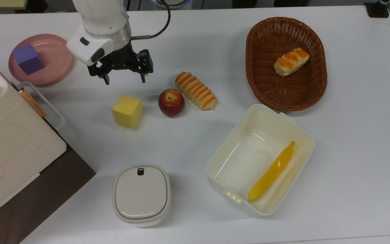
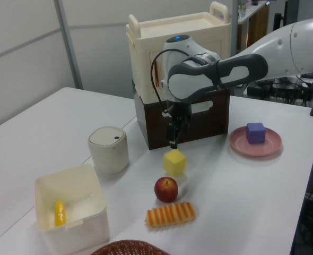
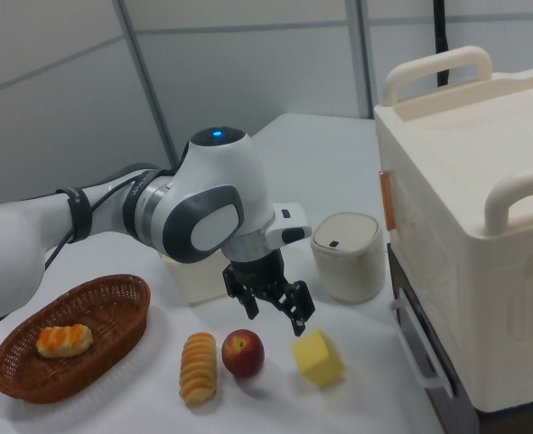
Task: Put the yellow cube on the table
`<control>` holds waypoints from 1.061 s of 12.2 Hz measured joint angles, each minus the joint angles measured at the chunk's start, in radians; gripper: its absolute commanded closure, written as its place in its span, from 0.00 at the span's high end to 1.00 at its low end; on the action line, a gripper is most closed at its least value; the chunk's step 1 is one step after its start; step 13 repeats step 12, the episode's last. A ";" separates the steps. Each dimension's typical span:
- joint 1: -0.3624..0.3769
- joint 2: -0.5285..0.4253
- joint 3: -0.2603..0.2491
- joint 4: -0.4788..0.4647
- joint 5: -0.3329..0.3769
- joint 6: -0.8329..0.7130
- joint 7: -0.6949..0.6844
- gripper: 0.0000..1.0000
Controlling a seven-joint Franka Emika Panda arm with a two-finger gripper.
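Observation:
The yellow cube [image 1: 127, 111] [image 2: 174, 162] [image 3: 319, 358] is falling free toward the white table [image 1: 350, 152], just left of the red apple [image 1: 171, 102] in the top view. My gripper [image 1: 125, 80] [image 2: 172, 142] [image 3: 274, 318] hangs open a short way above and behind the cube, with nothing between its fingers. A clear gap separates the fingertips from the cube.
A striped bread roll [image 1: 196, 90] lies right of the apple. The wicker basket [image 1: 249, 61] holds another roll. An open cream box [image 1: 215, 159] holds a banana [image 1: 273, 171]. A lidded canister [image 1: 141, 195], a pink plate [image 1: 56, 57] with a purple cube [image 1: 28, 59], and a cream-and-brown cabinet [image 1: 12, 152] also stand here.

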 measured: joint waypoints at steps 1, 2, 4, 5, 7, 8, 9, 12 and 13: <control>0.000 0.000 0.000 0.002 0.000 0.000 0.000 1.00; 0.002 0.000 0.000 0.007 0.000 0.000 0.000 1.00; 0.030 -0.010 0.000 0.035 0.000 -0.020 0.027 1.00; 0.055 -0.021 -0.001 0.052 0.000 -0.068 0.078 1.00; 0.109 -0.063 -0.001 0.088 -0.011 -0.189 0.175 1.00; 0.125 -0.092 -0.002 0.095 -0.013 -0.234 0.186 1.00; 0.147 -0.120 -0.012 0.096 -0.013 -0.273 0.192 1.00; 0.294 -0.182 -0.123 0.096 -0.012 -0.349 0.199 1.00; 0.294 -0.182 -0.123 0.096 -0.012 -0.349 0.199 1.00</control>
